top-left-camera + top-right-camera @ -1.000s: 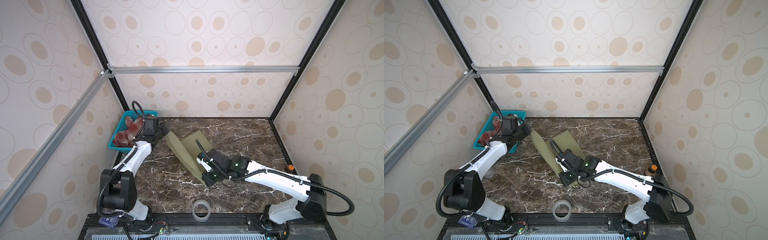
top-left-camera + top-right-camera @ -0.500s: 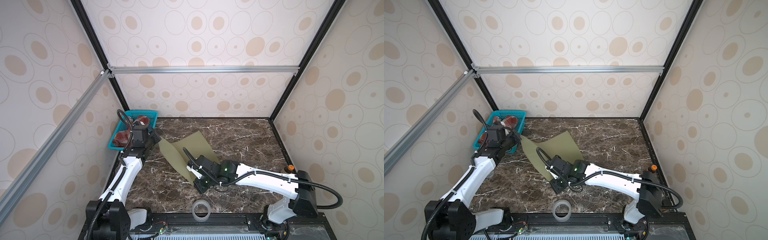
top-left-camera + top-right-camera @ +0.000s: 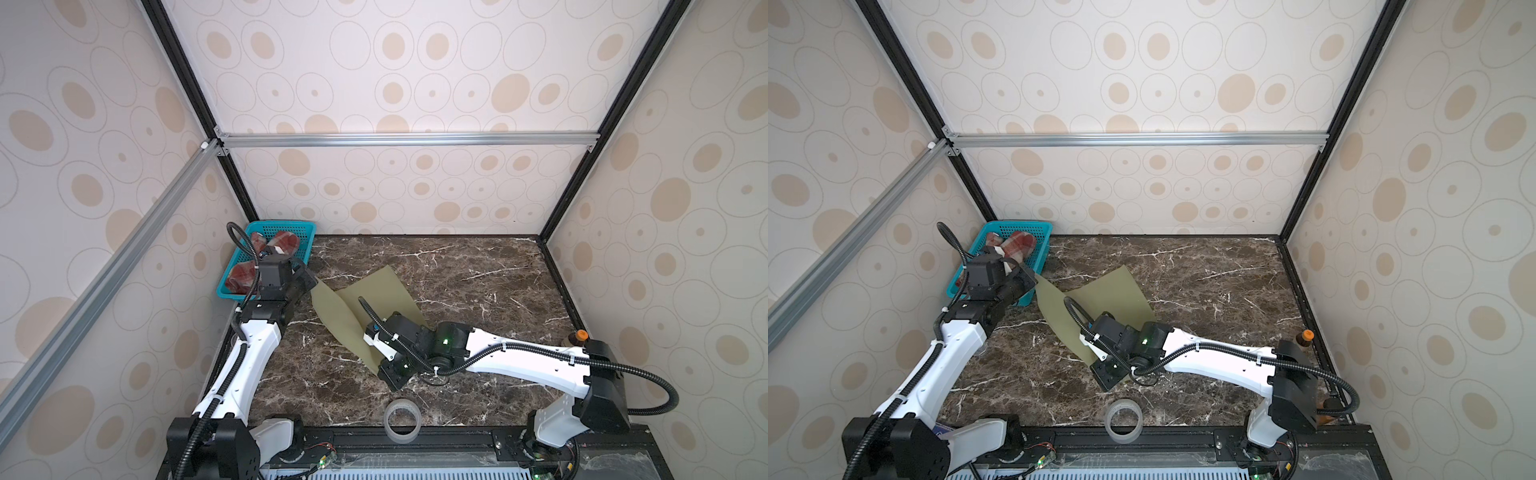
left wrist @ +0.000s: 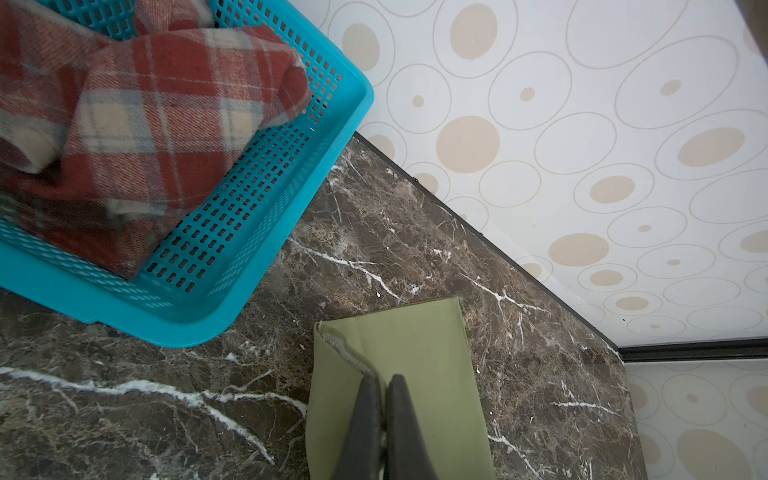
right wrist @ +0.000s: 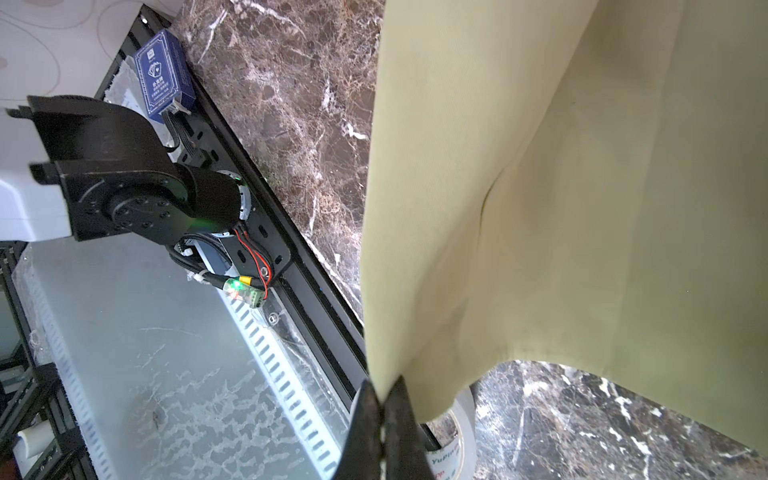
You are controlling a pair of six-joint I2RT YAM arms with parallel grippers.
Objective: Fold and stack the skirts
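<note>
The left gripper [image 4: 381,384] and right gripper [image 5: 381,388] each pinched a corner of the green skirt [image 3: 378,296]. Its far end maybe lay on the table [image 3: 478,286]. The plaid skirt [image 4: 166,116] sat in the basket [image 4: 199,328].

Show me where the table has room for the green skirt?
Biggest bare patch: table between the green skirt and the right wall. A smaller one lies in front of the skirt, left of the tape roll. Crowded beside the basket.

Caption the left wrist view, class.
Left pincer pinches the olive skirt near a teal basket holding the plaid skirt.
</note>
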